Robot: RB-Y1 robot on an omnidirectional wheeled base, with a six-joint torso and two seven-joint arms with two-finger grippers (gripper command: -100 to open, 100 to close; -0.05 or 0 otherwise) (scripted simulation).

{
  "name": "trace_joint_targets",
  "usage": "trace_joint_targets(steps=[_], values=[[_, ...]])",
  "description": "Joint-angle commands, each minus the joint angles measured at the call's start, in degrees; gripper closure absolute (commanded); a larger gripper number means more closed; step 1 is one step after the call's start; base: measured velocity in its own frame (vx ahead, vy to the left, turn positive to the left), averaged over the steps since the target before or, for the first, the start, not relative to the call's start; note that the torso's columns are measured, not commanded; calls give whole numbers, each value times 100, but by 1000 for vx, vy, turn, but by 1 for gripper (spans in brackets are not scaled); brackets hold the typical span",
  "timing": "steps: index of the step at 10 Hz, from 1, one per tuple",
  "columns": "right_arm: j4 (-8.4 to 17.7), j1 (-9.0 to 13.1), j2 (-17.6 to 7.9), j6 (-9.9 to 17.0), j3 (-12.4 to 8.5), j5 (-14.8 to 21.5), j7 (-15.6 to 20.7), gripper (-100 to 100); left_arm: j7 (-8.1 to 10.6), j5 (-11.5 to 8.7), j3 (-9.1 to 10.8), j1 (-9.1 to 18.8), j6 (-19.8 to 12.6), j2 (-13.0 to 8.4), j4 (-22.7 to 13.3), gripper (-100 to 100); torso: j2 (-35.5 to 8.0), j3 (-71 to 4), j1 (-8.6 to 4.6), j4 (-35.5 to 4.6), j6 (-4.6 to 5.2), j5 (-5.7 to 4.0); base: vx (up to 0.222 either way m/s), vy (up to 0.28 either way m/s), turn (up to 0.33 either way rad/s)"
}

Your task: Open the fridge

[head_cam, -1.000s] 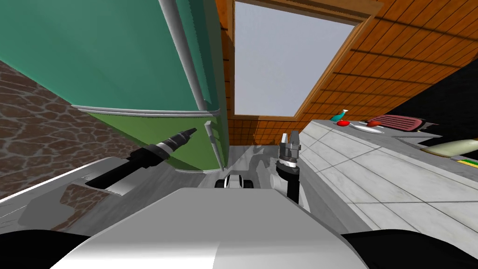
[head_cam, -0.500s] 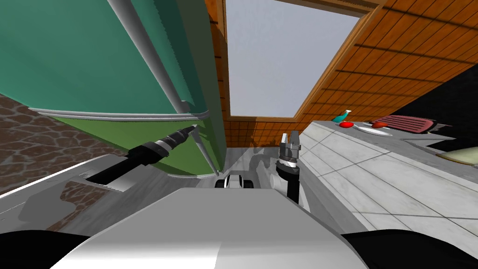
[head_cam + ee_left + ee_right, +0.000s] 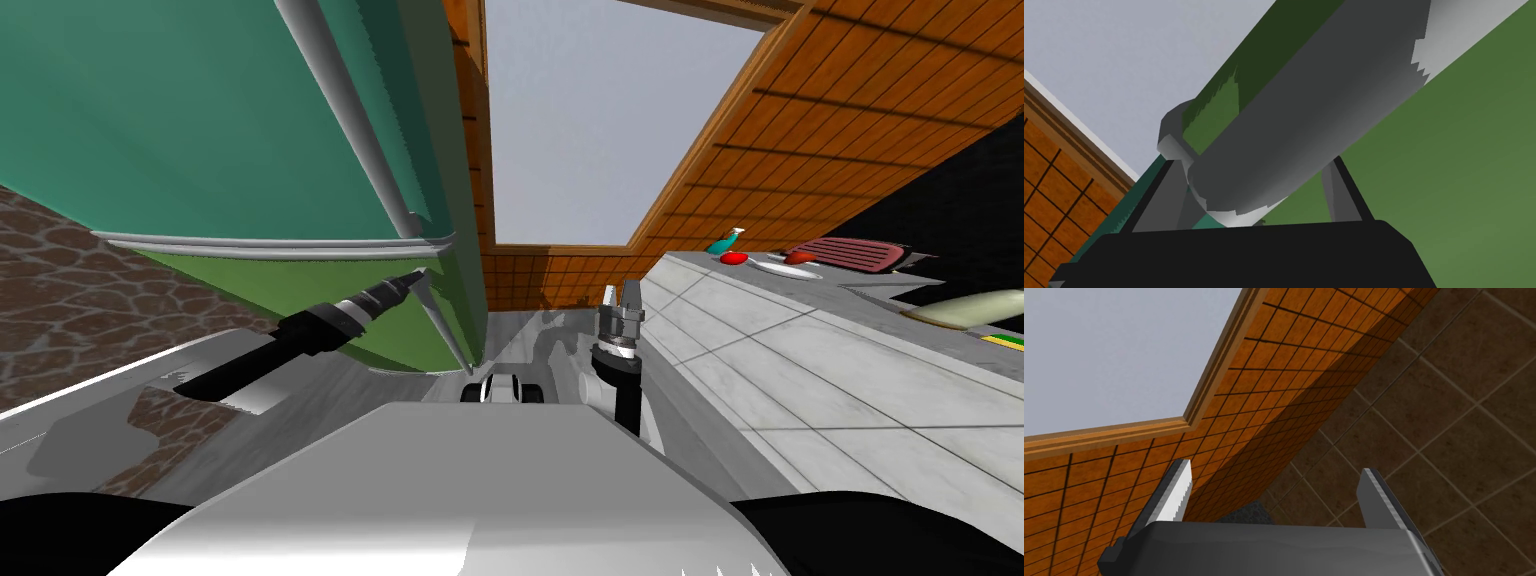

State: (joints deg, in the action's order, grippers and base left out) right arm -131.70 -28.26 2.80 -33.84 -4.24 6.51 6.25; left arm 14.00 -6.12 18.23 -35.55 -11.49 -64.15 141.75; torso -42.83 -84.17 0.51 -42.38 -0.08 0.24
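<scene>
The fridge has a teal upper door (image 3: 180, 120) and a green lower door (image 3: 300, 285), each with a grey bar handle. My left gripper (image 3: 418, 272) is at the top end of the lower door's handle (image 3: 440, 320). In the left wrist view that handle (image 3: 1304, 115) runs between the left gripper's (image 3: 1254, 167) two fingers, which press its sides just below its mount. Both doors lie flush. My right gripper (image 3: 620, 292) is raised in front of my chest, open (image 3: 1274, 473) and holding nothing.
A light tiled counter (image 3: 800, 370) runs along my right, with a teal bottle (image 3: 727, 243), a white plate (image 3: 785, 268) and a red rack (image 3: 850, 255) at its far end. An orange tiled wall (image 3: 800, 120) with a pale opening (image 3: 600, 120) is ahead.
I have shifted toward the fridge, so my left gripper, short of the handle before, now sits around its top end. Its fingers have narrowed onto the bar. The right arm is unchanged.
</scene>
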Motion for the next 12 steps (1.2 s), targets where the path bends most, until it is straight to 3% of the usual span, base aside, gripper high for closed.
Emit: trace_joint_targets(steps=[1, 4, 7, 8, 9, 11, 12], values=[[0, -1, 1, 0, 1, 0, 0, 0, -7, 23, -60, -131, 197, -74, 133, 100, 34, -24, -9, 0, -21, -6, -225, 162, -24], [0, 0, 0, 0, 0, 0, 0, 0, 9, 31, -147, -259, 487, -283, 374, 100, 38, -29, 37, 8, -21, 10, -293, 221, -58], [0, 0, 0, 0, 0, 0, 0, 0, 25, 40, -234, -386, 777, -491, 614, 100, 43, -29, -14, 20, -6, -5, -324, 223, -58], [0, 0, 0, 0, 0, 0, 0, 0, -4, 68, -218, -276, 710, -416, 536, 100, 21, -7, -44, 25, -6, -4, -160, 85, -30], [0, -3, 2, 0, 1, 0, 0, 0, 69, 81, -489, 22, 669, -466, 312, 100, 49, -22, -81, 22, -18, -19, -212, 175, -263], [0, -2, 0, 0, 0, 0, 0, 0, 69, 81, -557, 217, 669, -466, 312, 100, 44, -26, -4, 14, -8, -1, -157, 152, -88], [0, -3, 1, 0, 0, 0, 0, 0, 144, 91, -813, 455, 610, -511, 80, 100, 85, -56, -29, 20, -12, -11, -170, 128, -258]])
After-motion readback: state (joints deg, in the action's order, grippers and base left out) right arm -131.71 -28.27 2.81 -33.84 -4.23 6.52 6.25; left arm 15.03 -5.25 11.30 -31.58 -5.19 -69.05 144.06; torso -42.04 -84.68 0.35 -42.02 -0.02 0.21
